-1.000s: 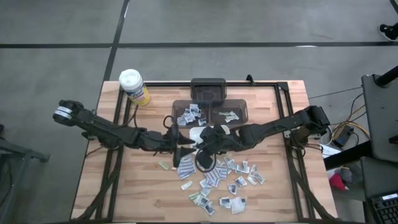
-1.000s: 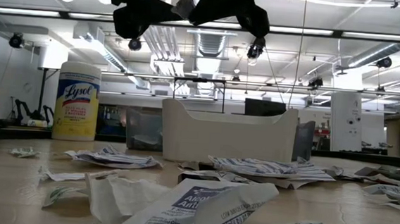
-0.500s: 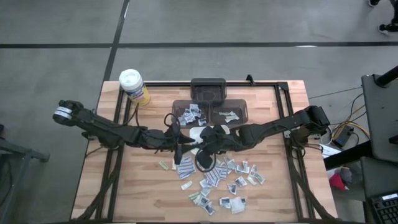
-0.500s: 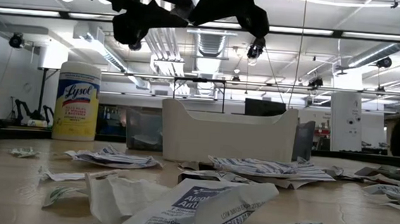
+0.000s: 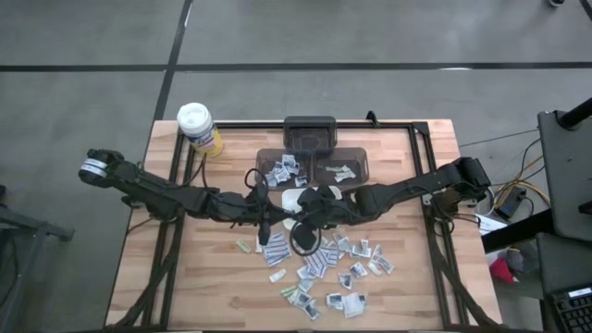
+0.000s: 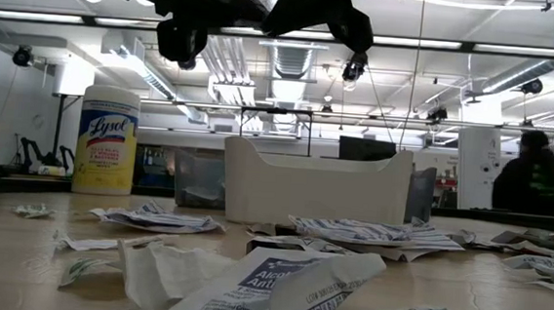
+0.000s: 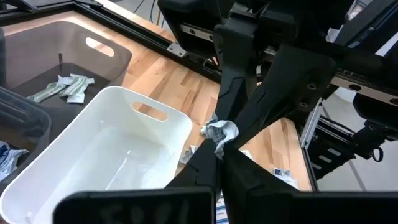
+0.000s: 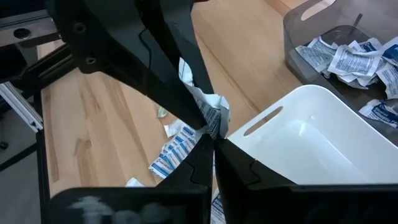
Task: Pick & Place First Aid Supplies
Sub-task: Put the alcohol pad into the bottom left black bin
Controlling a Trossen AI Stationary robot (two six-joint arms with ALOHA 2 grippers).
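Wrist views only: left claw (image 7: 217,152) and right claw (image 8: 211,138) both clamped on one crumpled packet (image 8: 208,112). One white tray (image 7: 118,149).

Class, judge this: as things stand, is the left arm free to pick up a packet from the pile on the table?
Probably not: the left gripper is shut on a crumpled packet that the right gripper also pinches, above the white tray.

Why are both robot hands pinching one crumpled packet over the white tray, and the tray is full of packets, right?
Not quite. Both the left gripper and right gripper pinch one crumpled packet by the white tray, but the left wrist view shows that tray empty. The loose packets lie in the dark bins and on the table.
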